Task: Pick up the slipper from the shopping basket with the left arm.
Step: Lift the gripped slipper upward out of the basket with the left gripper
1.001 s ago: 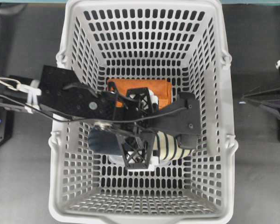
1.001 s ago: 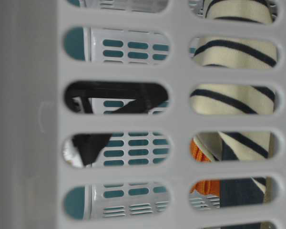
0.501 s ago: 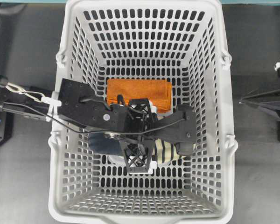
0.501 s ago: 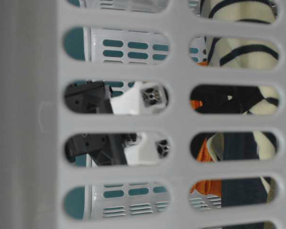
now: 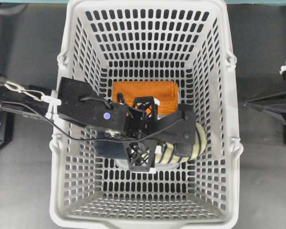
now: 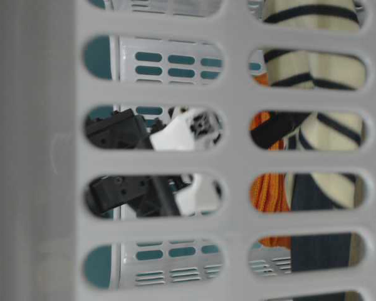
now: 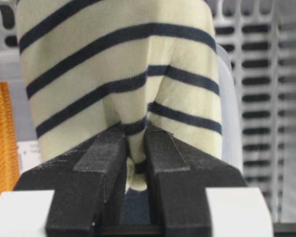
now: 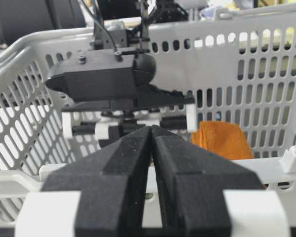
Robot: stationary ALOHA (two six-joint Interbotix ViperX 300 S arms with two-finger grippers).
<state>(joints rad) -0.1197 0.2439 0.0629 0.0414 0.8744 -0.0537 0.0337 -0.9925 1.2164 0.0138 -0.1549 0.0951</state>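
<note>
The cream, navy-striped slipper (image 5: 194,146) lies in the light-grey shopping basket (image 5: 148,4), its dark navy end (image 5: 107,145) to the left. My left gripper (image 5: 155,140) reaches down into the basket over it. In the left wrist view the left gripper (image 7: 135,136) is shut on a pinched fold of the slipper (image 7: 118,69), whose striped upper bunches between the black pads. Through the basket slots at table level the slipper (image 6: 316,135) stands upright. The right gripper (image 8: 152,129) is shut and empty outside the basket, with its tip (image 5: 250,101) at the right.
A folded orange cloth (image 5: 145,90) lies on the basket floor just behind the slipper, and the cloth (image 8: 222,139) also shows through the wall. The basket's tall slotted walls (image 5: 214,119) surround the left arm. A dark tabletop (image 5: 262,167) lies on both sides.
The left gripper's jaws have closed from wide open onto the slipper's striped upper. The striped end has shifted a little to the right. The right arm has not moved.
</note>
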